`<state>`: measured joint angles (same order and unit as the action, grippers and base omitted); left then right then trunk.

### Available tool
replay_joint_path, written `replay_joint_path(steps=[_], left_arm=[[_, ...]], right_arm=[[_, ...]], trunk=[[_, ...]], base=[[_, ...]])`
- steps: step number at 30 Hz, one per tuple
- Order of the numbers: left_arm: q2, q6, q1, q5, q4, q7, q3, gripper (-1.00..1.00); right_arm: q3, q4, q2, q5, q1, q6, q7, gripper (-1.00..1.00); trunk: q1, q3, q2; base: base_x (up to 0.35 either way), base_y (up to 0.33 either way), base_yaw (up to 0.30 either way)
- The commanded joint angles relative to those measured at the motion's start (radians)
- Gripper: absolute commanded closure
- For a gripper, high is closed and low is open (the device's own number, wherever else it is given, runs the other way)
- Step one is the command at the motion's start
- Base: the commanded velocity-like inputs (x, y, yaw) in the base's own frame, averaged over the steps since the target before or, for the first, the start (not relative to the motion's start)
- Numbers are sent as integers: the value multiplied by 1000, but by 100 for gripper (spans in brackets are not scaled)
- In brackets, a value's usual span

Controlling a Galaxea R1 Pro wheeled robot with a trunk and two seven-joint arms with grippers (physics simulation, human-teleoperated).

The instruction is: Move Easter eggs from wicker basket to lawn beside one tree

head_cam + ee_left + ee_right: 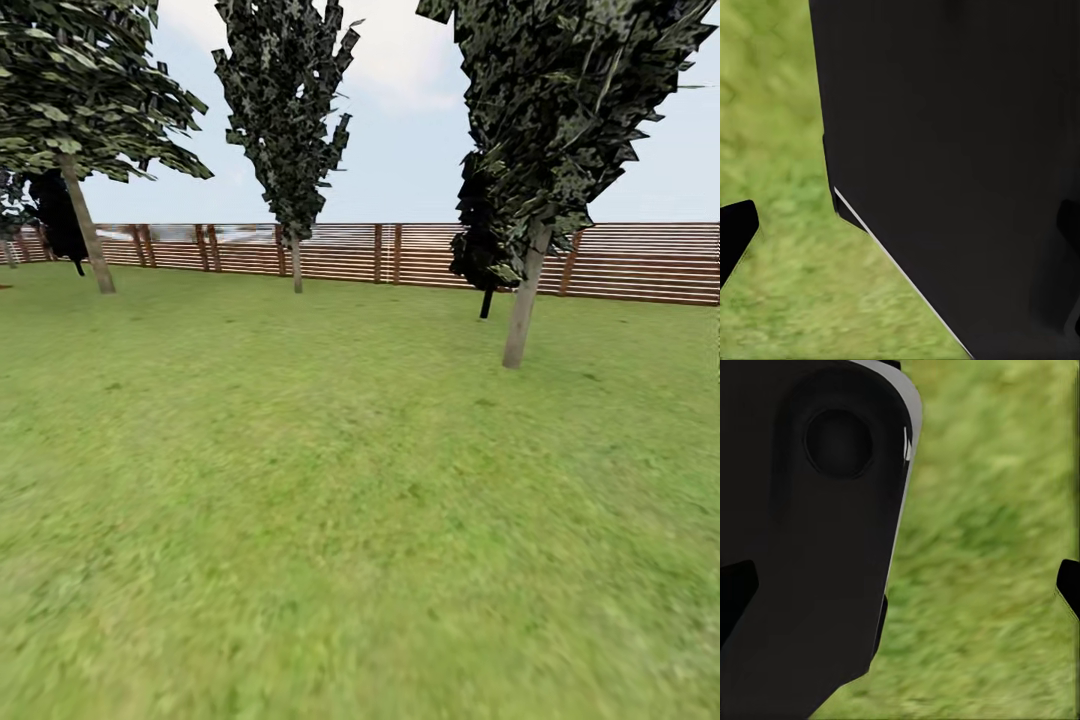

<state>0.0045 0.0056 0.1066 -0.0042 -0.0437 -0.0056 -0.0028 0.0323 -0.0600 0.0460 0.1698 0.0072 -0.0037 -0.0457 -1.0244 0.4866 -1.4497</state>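
Note:
The lawn [330, 520] spreads wide and green before me, up to a brown slat fence [640, 262]. A small tree [295, 262] with a slim upright grey trunk stands far off at the middle. A nearer tree [522, 305] with a pale trunk rises at the right. The Easter eggs and the wicker basket are out of view. In the left wrist view my left gripper [900, 225] is open, its dark fingertips [735, 232] far apart over grass. My right gripper [900, 585] is open too, with nothing held.
A leaning thick-trunked tree [90, 235] stands at the far left. Near-black conifers [485, 255] sit by the fence. A black part of my own body [960, 150] looms close in both wrist views. Open grass lies between me and the trees.

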Motion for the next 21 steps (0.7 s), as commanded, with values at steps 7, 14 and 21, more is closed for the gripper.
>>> replay_joint_path(steps=[7, 14, 21], left_arm=[[0, 1, 1, 0, -2, -1, 0, -100], [0, 1, 1, 0, -2, -1, 0, -100], [0, 1, 1, 0, -2, -1, 0, -100]], right_arm=[[3, -1, 0, 6, 0, 0, -3, -100], [3, -1, 0, 5, 0, -1, -3, -100], [2, -1, 0, 5, 0, -1, -3, -100]], trunk=[[-1, 1, 0], [-1, 1, 0], [-1, 1, 0]], base=[[326, 0, -43], [326, 0, -104], [326, 0, -266]])
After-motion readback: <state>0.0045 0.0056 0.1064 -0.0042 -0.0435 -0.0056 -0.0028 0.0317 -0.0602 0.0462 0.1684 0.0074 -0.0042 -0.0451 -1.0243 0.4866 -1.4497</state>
